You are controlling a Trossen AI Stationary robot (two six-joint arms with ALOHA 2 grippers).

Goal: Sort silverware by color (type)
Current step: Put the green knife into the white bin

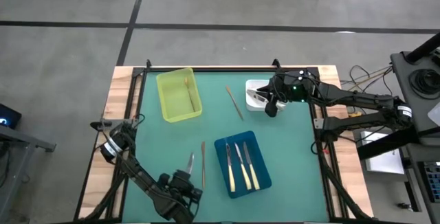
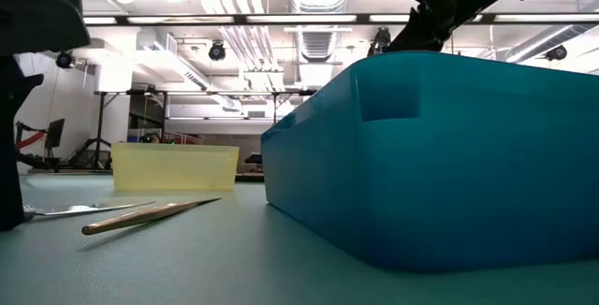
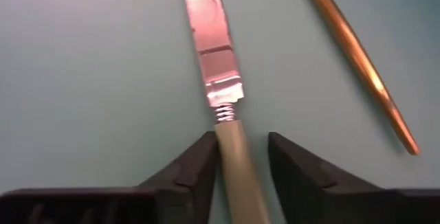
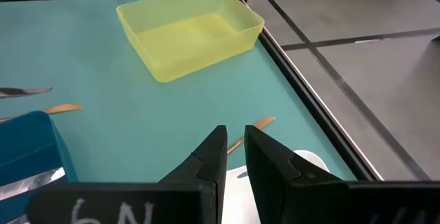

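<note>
At the lower middle of the high view, my left gripper (image 3: 240, 159) straddles the cream handle of a knife (image 1: 191, 162) on the mat, fingers parted either side, not yet clamped, lining up a lift toward the blue tray (image 1: 221, 145). My right gripper (image 1: 271, 107) waits, nearly closed and empty, over the white tray (image 1: 253, 86).

Green table (image 1: 165, 148): 3 trays (image 1: 179, 95), loose silverware (image 1: 234, 103).
</note>
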